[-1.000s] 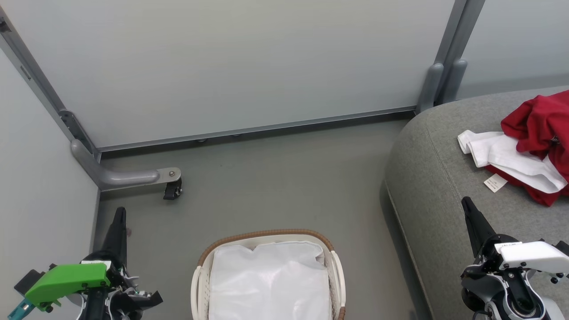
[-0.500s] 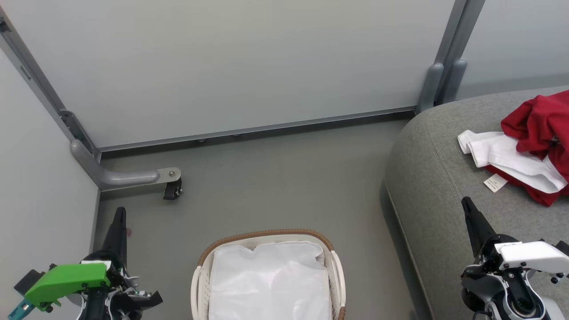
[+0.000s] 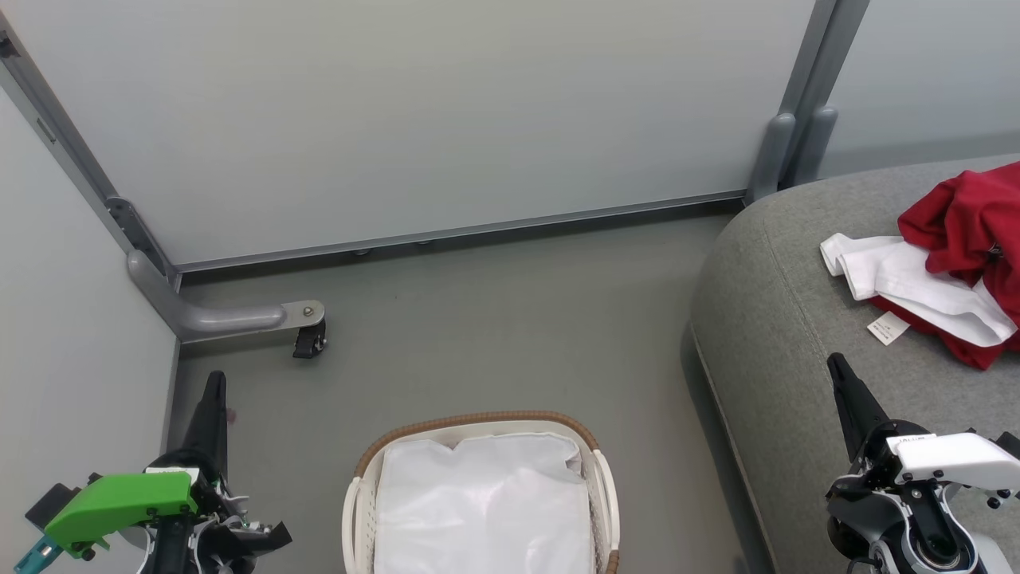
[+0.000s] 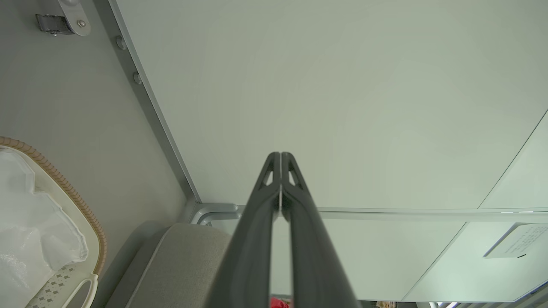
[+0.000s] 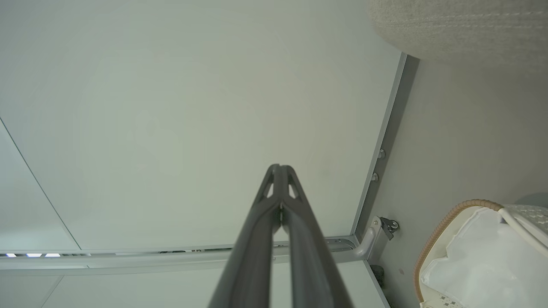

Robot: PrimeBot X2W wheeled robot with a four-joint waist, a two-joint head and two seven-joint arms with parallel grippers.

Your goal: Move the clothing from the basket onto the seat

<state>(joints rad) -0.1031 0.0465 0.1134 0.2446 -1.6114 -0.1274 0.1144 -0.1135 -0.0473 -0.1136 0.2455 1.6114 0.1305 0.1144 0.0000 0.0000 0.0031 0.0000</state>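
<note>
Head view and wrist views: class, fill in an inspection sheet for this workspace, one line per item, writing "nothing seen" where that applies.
Surface: plain grey floor.
Job's things: red garments with white sleeves lie heaped on the large grey fabric sofa; the oval white plastic basket with brown woven rim stands on the floor, its white fabric liner showing, no garment seen in it.
Clutter: nothing seen.
Grippers: left gripper and right gripper both shut, holding nothing, touching nothing.
Cables: nothing seen.
Surroundings: pale partition panels in grey metal frames; a black castor at one frame foot.
</note>
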